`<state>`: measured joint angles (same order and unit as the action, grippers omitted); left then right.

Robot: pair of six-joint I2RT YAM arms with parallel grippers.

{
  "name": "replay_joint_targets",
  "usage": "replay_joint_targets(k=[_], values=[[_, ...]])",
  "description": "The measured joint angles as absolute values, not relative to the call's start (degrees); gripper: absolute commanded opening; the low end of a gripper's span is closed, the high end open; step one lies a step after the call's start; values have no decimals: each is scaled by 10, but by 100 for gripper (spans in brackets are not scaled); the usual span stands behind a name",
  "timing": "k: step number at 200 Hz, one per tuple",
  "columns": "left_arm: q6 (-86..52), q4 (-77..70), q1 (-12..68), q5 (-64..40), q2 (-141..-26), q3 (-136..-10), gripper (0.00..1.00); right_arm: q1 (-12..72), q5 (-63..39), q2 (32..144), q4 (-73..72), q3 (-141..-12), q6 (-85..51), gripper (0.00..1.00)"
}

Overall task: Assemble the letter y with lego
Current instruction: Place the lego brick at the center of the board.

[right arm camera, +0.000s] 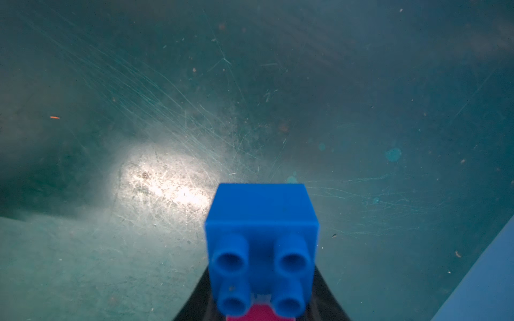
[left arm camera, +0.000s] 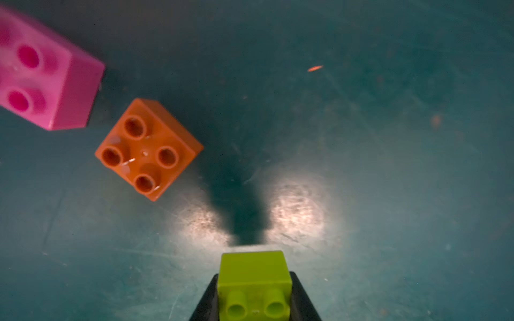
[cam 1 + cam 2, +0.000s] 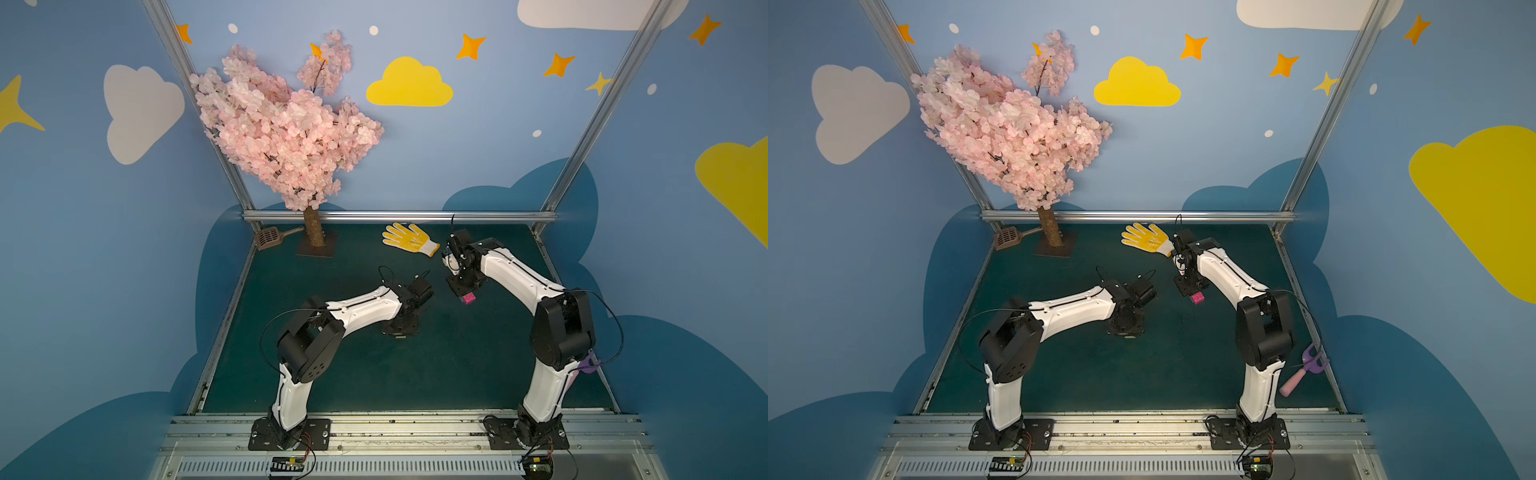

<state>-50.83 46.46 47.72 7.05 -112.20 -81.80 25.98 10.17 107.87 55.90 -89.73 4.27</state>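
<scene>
looking through your left wrist view, you have the left fingers (image 2: 207,305) clamped on a green brick (image 2: 254,275). one black finger presses against each side and its studs face the camera. the green brick casts a dark shadow on the tabletop (image 2: 389,139) ahead of it. an orange brick (image 2: 147,148) lies loose on the tabletop, studs up, well apart from the green brick. beyond it, not touching it, is a blurred pink brick (image 2: 47,72), partly cut off by the frame. you cannot tell from here whether it rests on the tabletop.

your right fingers (image 1: 197,305) are closed around a blue brick (image 1: 261,222), studs toward the camera. a pink piece (image 1: 250,314) touches it and is mostly cut off by the frame. in both top views that pink piece (image 3: 468,298) (image 3: 1198,297) shows at the tip of your right arm (image 3: 511,270), over the middle of the tabletop. your left arm (image 3: 361,309) reaches toward the middle too, its tip turned down, and the green brick is hidden under it there. a yellow glove (image 3: 409,239) lies flat near the far edge, close to the right arm's wrist. a pink blossom tree (image 3: 282,124) stands in the far left corner.
</scene>
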Motion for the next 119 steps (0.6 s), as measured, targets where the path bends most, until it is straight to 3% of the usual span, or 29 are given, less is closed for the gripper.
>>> replay_joint_targets(k=[119], values=[[-510, 441, 496, 47, -1153, -818, 32, 261, 101, 1067, 564, -883, 41, 9]])
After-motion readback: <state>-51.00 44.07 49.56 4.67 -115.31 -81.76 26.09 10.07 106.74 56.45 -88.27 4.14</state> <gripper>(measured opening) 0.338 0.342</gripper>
